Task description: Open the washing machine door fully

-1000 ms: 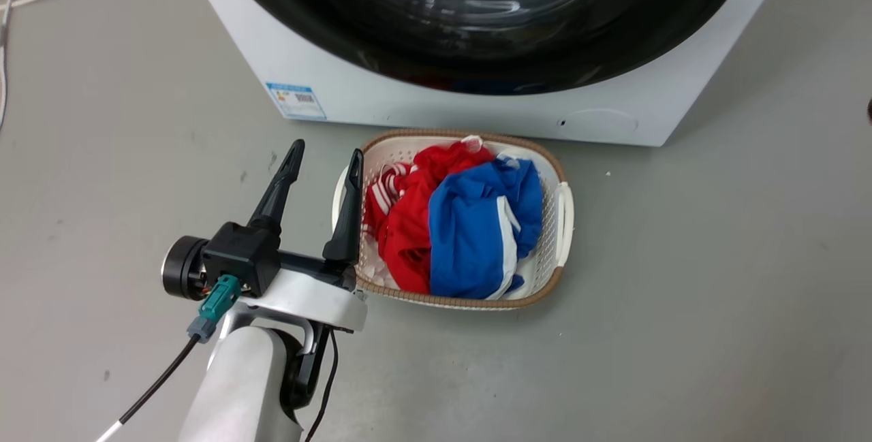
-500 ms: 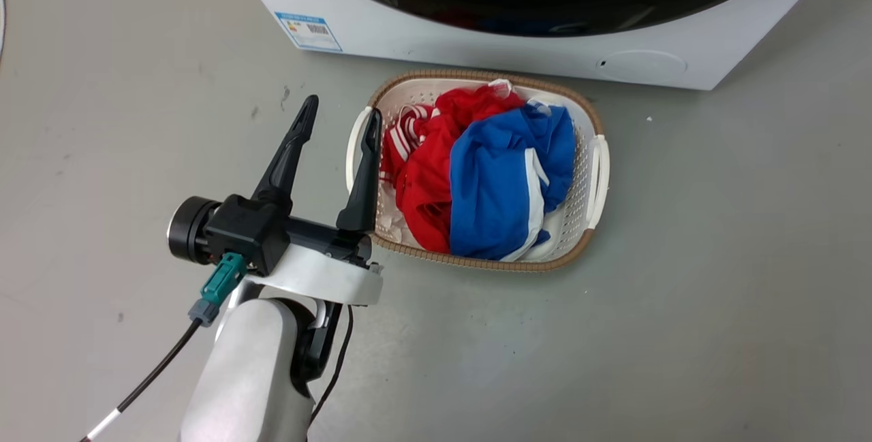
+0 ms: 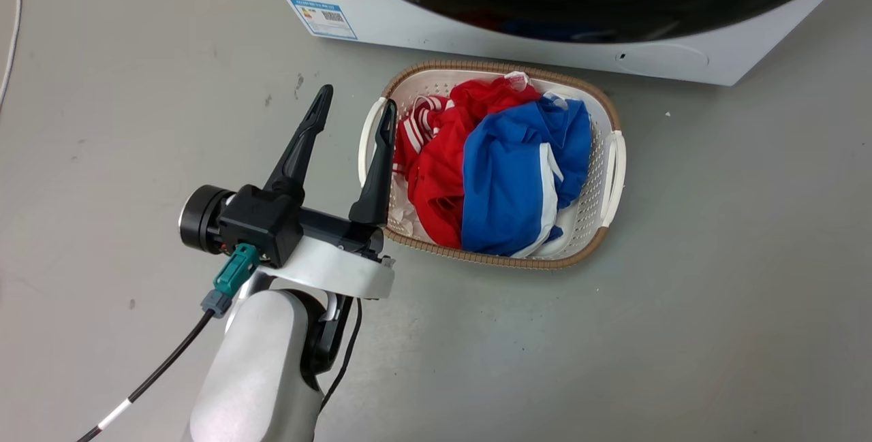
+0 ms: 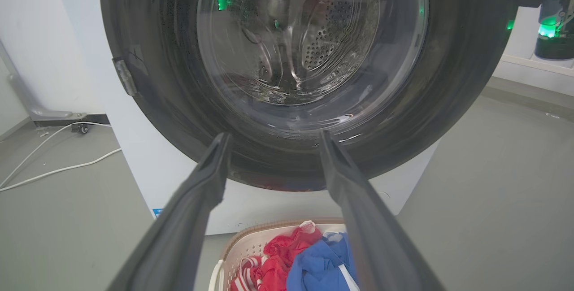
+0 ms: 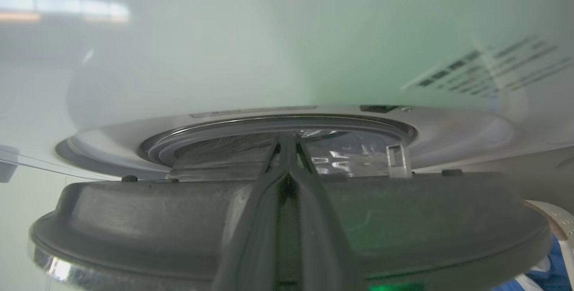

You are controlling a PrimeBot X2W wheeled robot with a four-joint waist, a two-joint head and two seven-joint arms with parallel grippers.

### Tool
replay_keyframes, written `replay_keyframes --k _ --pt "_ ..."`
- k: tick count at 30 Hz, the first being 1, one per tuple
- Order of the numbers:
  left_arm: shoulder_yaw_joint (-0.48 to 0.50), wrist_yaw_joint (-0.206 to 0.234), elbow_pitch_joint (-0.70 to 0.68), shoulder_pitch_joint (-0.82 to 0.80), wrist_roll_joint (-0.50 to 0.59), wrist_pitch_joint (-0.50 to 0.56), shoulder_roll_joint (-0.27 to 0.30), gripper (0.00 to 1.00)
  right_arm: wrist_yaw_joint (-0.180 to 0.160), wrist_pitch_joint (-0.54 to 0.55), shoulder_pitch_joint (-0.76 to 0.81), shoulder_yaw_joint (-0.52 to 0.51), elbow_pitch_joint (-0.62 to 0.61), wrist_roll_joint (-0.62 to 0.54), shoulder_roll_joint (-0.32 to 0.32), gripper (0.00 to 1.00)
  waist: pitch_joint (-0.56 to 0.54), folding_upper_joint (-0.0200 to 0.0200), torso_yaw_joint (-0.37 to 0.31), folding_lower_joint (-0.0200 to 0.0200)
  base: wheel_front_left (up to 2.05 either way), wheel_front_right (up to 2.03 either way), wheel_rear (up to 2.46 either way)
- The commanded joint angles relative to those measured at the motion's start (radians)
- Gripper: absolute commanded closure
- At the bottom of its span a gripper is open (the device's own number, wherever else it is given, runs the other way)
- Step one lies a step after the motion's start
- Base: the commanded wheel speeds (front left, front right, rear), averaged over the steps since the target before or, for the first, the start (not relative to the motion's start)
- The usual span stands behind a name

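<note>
In the head view, the left pincer [image 3: 357,96] is held with its fingers apart above the floor [image 3: 715,292], just beside the basket [image 3: 611,122], probably kept free as a spare. The washing machine [image 3: 477,33] is seen behind. In the left wrist view, the washing machine door [image 4: 148,102] is faced straight on. In the right wrist view, the right pincer [image 5: 287,141] is seen with fingers together, laid over the door's rim. The door is a little open, so it can likely be pulled wider.

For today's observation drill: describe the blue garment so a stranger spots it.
Before the white washing machine, a white laundry basket with a brown rim sits on the floor. The blue garment lies in its right half, the only blue piece, beside red clothing.
</note>
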Motion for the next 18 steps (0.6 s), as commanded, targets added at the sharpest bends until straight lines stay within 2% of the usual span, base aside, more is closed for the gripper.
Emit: replay_keyframes --k 1,8,18 --pt "0.000 0.005 0.004 0.003 0.003 -0.003 -0.001 0.00 0.000 0.056 0.036 0.014 0.005 -0.005 0.037 1.00 -0.016 0.0000 -0.004 -0.0001 0.00 0.00 0.00" --pt "0.010 0.009 0.021 0.027 0.013 -0.003 -0.002 0.00 0.000 0.106 0.100 0.034 0.005 -0.020 0.033 1.00 -0.069 0.0000 -0.022 -0.0001 0.00 0.00 0.00" --pt "0.025 -0.002 0.053 0.093 0.019 -0.003 -0.001 0.00 0.000 0.226 0.289 0.062 -0.079 -0.009 0.098 1.00 -0.200 0.0000 -0.045 -0.0001 0.00 0.00 0.00"
